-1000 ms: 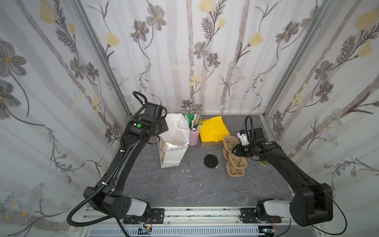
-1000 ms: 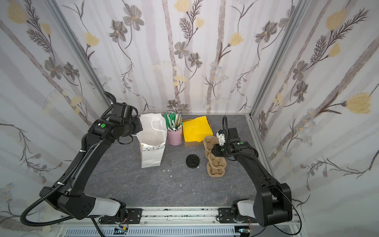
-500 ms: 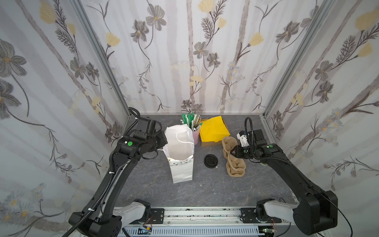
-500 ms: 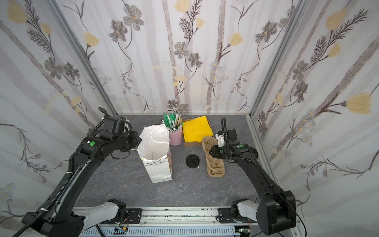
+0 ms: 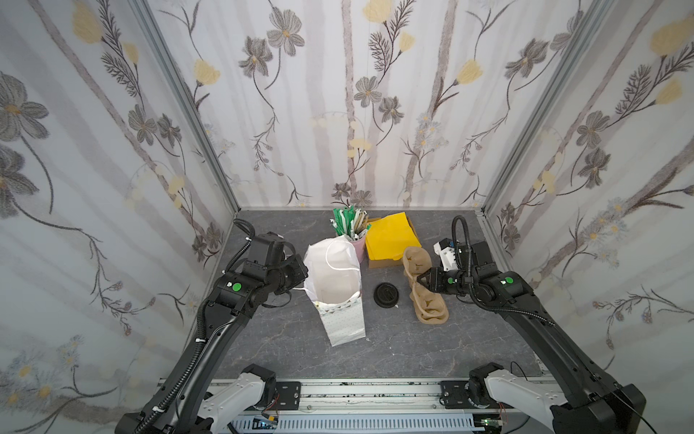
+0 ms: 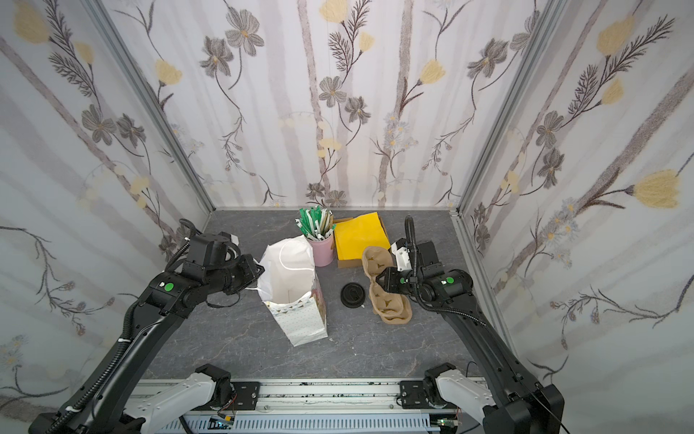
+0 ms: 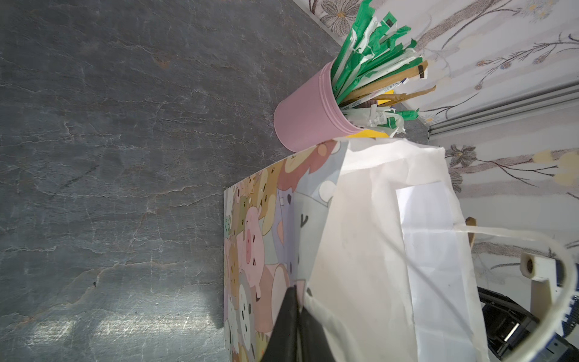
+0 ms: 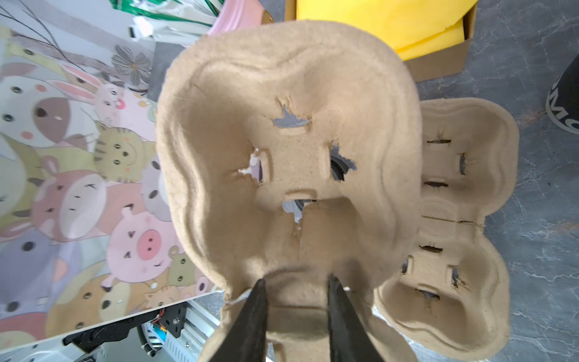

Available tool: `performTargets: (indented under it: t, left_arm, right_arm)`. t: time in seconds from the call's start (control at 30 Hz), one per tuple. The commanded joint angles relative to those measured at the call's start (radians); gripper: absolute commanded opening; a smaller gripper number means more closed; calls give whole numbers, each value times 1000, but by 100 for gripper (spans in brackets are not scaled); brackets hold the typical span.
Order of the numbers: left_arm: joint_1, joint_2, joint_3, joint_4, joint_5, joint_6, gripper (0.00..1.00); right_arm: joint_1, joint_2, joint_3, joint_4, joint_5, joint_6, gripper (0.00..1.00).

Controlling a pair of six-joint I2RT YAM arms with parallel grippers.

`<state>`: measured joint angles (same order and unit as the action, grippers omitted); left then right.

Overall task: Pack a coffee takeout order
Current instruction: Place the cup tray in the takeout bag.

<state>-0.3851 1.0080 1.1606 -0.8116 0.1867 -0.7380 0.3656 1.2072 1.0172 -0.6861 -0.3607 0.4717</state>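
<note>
Left jaws are pinching the paper bag [image 5: 343, 327] rim; right jaws, at its 3 o'clock, are gripping the cup carrier [image 5: 430, 308].

1. The white paper bag [image 5: 343, 327] with cartoon-animal print has moved off the upper-left part of the dark grey stone-look counter [image 5: 413, 360], near the back wall. It now stands close to the frame's centre, its base lower and further right.
2. The bag's right edge has come nearer to the round black plastic lid [image 5: 386, 295].
3. The left gripper [image 5: 300, 286], its fingers [image 7: 289, 316] pinched on the bag's rim, has travelled down the frame with it. Its arm has swung lower.
4. The right gripper [image 5: 420, 280], clamped on the tan pulp cup carrier [image 5: 430, 306], has shifted slightly left and risen. Its arm is more stretched out.
</note>
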Motion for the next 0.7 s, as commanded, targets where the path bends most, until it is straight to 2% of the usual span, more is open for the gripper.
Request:
performTargets:
  t: [0.0,0.27,0.67]
  left_arm:
    - [-19,3,-10,74,6,-20,0]
    - [-82,40,8,85,-40,-18,0]
    - [-171,71,14,101,-123,-51,0]
  right_arm:
    - [16,-29,33,-12,-12,87,31]
    - [73,-58,138,-72,6,192,31]
    - [246,-20,333,-67,38,387,31]
